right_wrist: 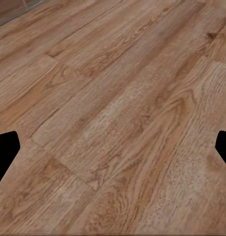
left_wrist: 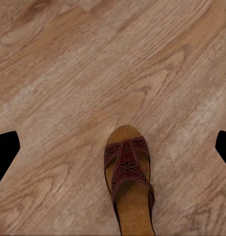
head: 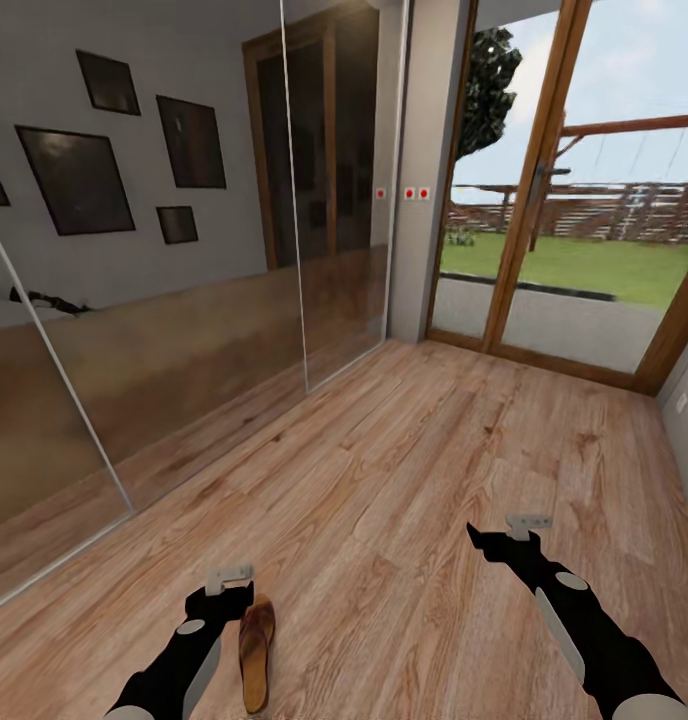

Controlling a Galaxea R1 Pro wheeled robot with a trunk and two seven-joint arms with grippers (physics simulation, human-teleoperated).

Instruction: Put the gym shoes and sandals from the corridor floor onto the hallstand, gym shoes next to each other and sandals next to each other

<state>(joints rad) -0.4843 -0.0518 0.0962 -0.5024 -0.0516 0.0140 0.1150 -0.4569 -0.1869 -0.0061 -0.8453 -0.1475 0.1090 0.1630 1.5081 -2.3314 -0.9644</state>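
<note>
Small brown leather open sandal (head: 256, 652) flat on light wood-grain plank corridor floor (head: 404, 480), just beside left gripper (head: 230, 590). Cut-out strap and tan insole plain from left wrist (left_wrist: 127, 184), fingers (left_wrist: 4, 152) spread. Right gripper (head: 504, 540) spread over bare planks (right_wrist: 117, 123).

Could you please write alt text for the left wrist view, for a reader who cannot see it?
A brown sandal with a cut-out strap and tan insole lies flat on the wood-plank floor, between the left gripper's two dark fingertips, spread wide apart.

One brown sandal (head: 255, 655) lies flat on the corridor floor (head: 404, 480).
</note>
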